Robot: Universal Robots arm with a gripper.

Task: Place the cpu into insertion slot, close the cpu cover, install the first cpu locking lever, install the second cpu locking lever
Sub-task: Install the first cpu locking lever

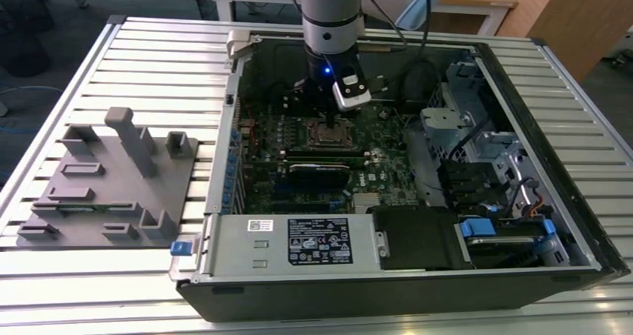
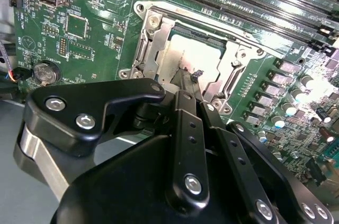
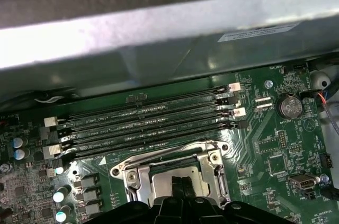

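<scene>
Gripper low over the socket inside the open black computer case (image 1: 396,290) on the slatted metal counter (image 1: 148,61).

The green motherboard (image 2: 79,33) lies directly beneath the black gripper (image 2: 189,78), whose fingers sit pressed together with no gap and nothing visibly held between them. Just under its tips is the square insertion slot with a silver metal rim (image 2: 151,49), and the flat silver-grey cpu (image 2: 198,54) already rests inside it. Beyond the slot from the gripper run 4 long black memory slots (image 3: 153,121). A round silver coin battery (image 3: 289,106) sits well off to one side.
</scene>
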